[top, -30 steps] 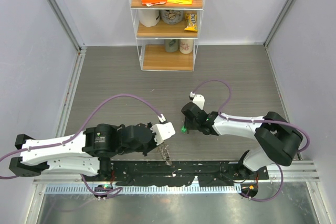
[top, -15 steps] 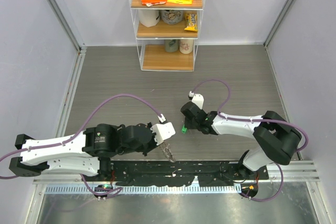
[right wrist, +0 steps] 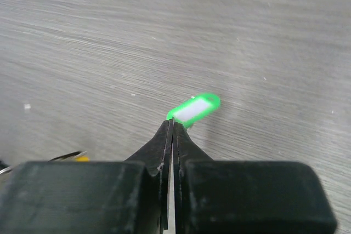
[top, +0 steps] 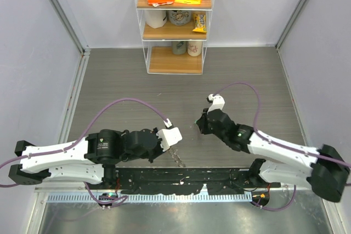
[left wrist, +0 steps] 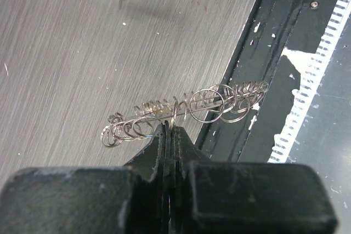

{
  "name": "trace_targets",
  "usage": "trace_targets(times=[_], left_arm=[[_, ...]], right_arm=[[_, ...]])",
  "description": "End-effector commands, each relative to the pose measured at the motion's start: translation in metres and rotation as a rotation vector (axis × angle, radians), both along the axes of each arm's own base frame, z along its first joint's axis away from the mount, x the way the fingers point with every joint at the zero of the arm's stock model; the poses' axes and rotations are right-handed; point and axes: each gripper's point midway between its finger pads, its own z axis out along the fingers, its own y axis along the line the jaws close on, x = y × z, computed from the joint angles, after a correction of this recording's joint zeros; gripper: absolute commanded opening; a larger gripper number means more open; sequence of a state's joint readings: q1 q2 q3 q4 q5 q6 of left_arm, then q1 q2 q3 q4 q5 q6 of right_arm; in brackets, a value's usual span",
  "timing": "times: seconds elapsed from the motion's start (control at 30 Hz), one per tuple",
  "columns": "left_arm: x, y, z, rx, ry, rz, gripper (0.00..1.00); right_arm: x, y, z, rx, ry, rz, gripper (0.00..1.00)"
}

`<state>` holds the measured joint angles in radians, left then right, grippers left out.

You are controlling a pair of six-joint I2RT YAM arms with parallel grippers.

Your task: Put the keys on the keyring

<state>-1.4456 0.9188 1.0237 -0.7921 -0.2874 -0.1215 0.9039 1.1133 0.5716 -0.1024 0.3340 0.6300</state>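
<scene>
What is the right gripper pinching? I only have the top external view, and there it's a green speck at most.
Observer: The right wrist view shows the right gripper shut on the end of a green key tag, which has a pale window.
Operator: And the left one?
Observer: In the left wrist view the left gripper is shut on the keyring, which looks like a row of thin wire loops seen edge-on.
Operator: Where does that ring sit?
Observer: Same view: one end lies in line with the black strip at the table's edge, the rest over the grey tabletop.
</scene>
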Motion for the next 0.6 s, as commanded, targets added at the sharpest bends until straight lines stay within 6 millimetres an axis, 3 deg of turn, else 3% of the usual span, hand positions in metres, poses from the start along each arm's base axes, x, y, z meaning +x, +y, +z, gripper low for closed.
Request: trace_targets(times=[0.0,0.27,0.57], left_arm=[[0.004,-0.011,0.025,-0.096,-0.034,-0.002,0.00],[0.007,-0.016,0.033,-0.081,-0.047,0.006,0.00],[0.012,-0.019,0.040,-0.082,-0.065,0.027,0.00]], right_arm=[[-0.014,-0.002,0.051,0.044,-0.147,0.119,0.06],[-0.066,-0.006,0.125,0.060,-0.311,0.417,0.06],[-0.123,0.018,0.164,0.112,-0.348,0.749,0.06]])
